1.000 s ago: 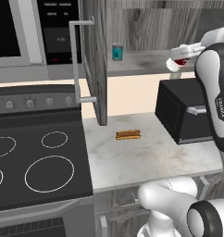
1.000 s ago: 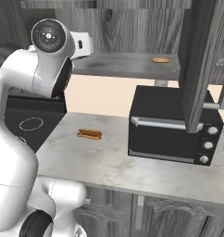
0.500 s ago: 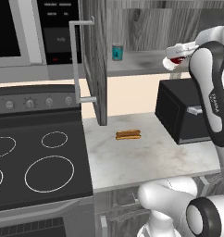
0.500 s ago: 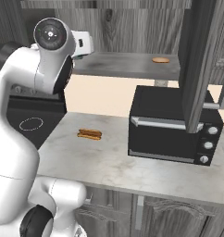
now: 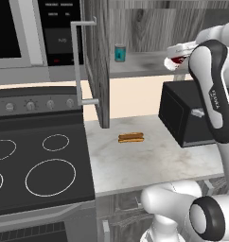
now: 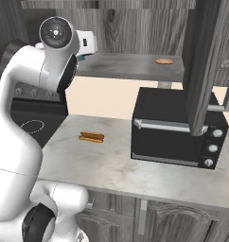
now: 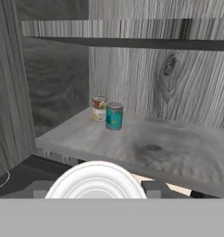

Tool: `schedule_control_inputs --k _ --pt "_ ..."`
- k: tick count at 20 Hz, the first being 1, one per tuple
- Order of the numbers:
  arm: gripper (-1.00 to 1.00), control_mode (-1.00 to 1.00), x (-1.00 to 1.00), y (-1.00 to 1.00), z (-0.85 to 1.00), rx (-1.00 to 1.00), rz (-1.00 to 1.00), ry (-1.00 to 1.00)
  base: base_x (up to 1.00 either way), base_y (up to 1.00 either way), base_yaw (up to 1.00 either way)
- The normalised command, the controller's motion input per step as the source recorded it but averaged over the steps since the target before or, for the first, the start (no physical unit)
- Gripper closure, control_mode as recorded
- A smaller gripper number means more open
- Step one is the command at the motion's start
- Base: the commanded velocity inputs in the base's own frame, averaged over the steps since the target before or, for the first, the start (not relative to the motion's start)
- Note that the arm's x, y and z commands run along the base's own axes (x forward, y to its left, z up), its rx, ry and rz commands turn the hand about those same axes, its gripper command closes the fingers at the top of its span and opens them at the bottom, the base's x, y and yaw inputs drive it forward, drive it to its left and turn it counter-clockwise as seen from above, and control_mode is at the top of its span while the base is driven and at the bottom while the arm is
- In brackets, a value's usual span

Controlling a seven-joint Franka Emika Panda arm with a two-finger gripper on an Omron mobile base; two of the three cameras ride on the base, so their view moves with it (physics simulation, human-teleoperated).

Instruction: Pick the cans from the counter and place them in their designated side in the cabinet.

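Cabinet (image 5: 98, 61): grey wood, on the wall above the oven (image 5: 187, 113); its door with the bar handle stands open, up and to the left of the oven.
Stove (image 5: 36, 160): black with white rings, well to the left of the oven, at the same height as the table.
Table (image 5: 149, 165): pale marbled top; it carries the oven on its right part.
Arm (image 5: 215, 94): white, rises in front of the oven and bends over its top toward the shelf.
Microwave (image 5: 22, 38): far up and left of the oven, beyond the open door.
Shelf (image 7: 146, 143): grey board inside the cabinet, directly above the oven.
Hot dog (image 5: 131, 137): lies flat on the table left of the oven, apart from it.
Jaws: closed around the red can, one finger on each side of it, above the left part of the oven at the front edge of the shelf.
Red can (image 5: 171, 62): held in the jaws, on its side, silver top toward the hand camera; it is off the table, higher than the oven.
Teal can (image 5: 119, 53): stands upright on the shelf, up and well left of the oven.
Third can (image 7: 99, 109): red and yellow label, on the shelf just behind the teal can, farther from the oven.
Flat brown disc (image 6: 164, 61): lies on the shelf straight above the oven.
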Motion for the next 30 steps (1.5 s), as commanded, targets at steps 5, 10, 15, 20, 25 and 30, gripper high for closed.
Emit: schedule_control_inputs --k 5,10,15,20,25,30 --pt "1.0 -1.0 0.14 0.01 0.0 0.0 0.0 0.04 0.0 0.0 0.0" --pt "1.0 -1.0 0.14 0.02 0.0 0.0 0.0 0.04 0.0 0.0 0.0" --pt "1.0 -1.0 0.15 0.04 0.0 0.0 0.0 0.04 0.0 0.0 0.0" --pt "1.0 -1.0 0.17 0.06 0.0 0.0 0.0 0.02 0.0 0.0 0.0" --pt "1.0 -1.0 0.19 0.04 -0.01 0.0 0.0 0.02 0.0 0.0 0.0" --pt "1.0 -1.0 0.21 0.05 -0.03 0.0 0.0 0.02 0.0 0.0 0.0"
